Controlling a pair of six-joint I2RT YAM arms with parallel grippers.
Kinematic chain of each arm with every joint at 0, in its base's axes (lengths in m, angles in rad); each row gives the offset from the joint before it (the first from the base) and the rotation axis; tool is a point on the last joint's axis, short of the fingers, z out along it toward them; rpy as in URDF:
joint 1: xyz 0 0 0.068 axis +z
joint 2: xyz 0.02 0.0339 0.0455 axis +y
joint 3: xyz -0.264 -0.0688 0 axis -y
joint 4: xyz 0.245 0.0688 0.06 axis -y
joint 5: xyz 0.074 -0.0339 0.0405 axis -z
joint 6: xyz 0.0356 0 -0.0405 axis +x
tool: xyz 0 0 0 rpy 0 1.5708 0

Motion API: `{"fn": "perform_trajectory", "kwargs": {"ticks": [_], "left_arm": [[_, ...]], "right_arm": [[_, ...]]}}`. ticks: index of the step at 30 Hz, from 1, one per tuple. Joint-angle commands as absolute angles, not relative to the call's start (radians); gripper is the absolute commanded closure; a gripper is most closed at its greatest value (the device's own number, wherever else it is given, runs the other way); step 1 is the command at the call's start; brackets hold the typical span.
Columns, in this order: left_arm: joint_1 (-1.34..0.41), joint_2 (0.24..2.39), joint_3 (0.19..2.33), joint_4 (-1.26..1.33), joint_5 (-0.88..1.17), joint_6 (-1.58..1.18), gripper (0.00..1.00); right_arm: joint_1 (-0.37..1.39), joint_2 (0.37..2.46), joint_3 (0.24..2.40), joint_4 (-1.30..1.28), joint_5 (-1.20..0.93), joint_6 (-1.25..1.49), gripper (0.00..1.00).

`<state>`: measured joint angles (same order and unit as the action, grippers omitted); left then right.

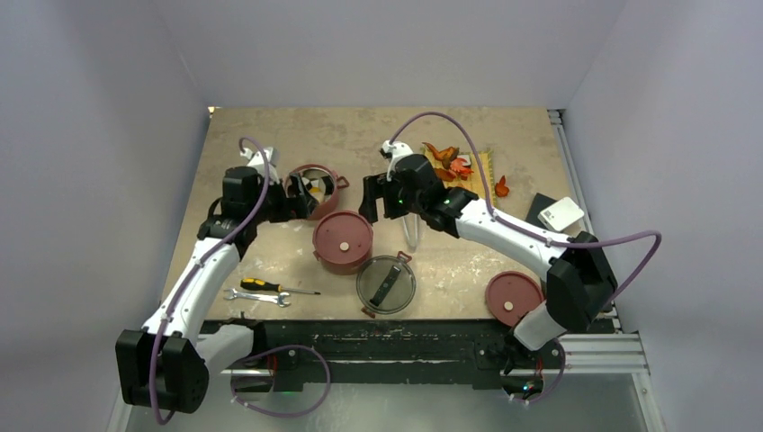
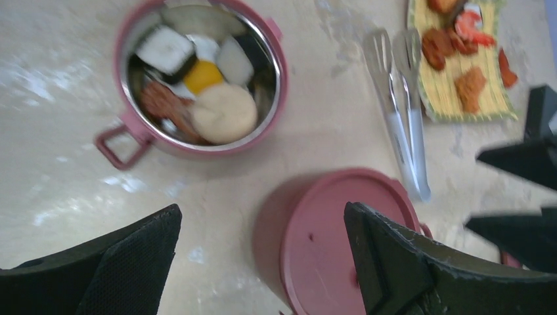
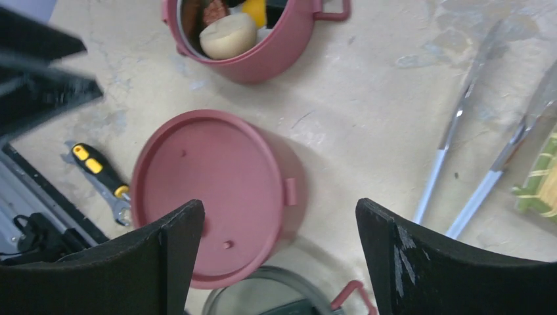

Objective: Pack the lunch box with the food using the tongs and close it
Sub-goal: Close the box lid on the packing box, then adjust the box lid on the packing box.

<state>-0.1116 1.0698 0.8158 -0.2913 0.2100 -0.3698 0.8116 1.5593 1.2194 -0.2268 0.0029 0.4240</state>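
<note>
Tongs [image 3: 453,131] beside my right pincer [image 3: 279,216] — released (empty).
Long axis points to the mat [image 3: 538,190]; right arm [image 1: 504,229] nearer.

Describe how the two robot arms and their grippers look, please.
The left arm and right arm have white links, black joints and a looping purple cable each. The fingers are broad black wedges, finely textured; a left finger shows white scratches.
</note>
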Motion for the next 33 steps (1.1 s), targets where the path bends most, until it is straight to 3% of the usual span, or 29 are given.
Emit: {"fn": "perform_trajectory", "kwargs": {"ticks": [1, 9, 12, 27, 33], "left_arm": [[-0.155, 1.041, 0.764, -0.356, 0.367, -0.424, 0.06], [-0.264, 1.052, 0.725, -0.401, 0.270, -0.484, 0.14], [-0.274, 1.051, 0.713, -0.422, 0.198, -0.496, 0.19], [-0.301, 1.112, 0.638, -0.395, 0.164, -0.512, 0.47], [-0.320, 1.171, 0.630, -0.375, 0.143, -0.511, 0.51]], "right_arm": [[0.777, 1.503, 1.168, -0.025, -0.081, 0.336, 0.11], [0.751, 1.553, 1.141, -0.005, -0.136, 0.293, 0.11], [0.755, 1.578, 1.144, -0.014, -0.115, 0.294, 0.05], [0.906, 1.742, 1.187, -0.195, 0.129, 0.364, 0.11], [0.911, 1.741, 1.113, -0.220, 0.130, 0.437, 0.12]]}}
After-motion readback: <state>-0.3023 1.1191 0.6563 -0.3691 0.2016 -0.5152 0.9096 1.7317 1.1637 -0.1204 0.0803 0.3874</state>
